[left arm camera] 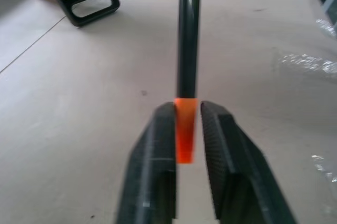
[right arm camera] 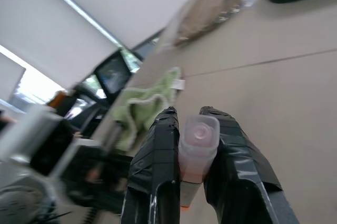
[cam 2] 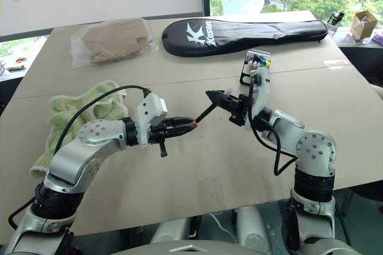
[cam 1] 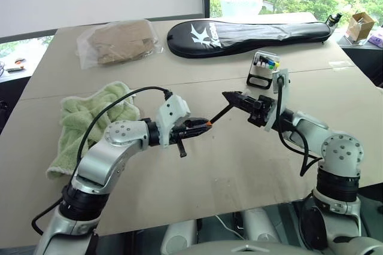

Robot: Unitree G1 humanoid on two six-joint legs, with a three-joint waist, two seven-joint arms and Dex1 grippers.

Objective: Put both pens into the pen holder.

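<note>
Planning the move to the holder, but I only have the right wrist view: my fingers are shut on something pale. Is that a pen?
Observer: Yes. The right gripper is shut on one end of a black pen, held above the table; the pen's orange end is at the left gripper.
Operator: Where is the pen holder?
Observer: The pen holder stands on the table just beyond your right wrist, on the near side of the black racket bag.
Operator: Anything in it?
Observer: Small coloured marker ends show at its top.
</note>
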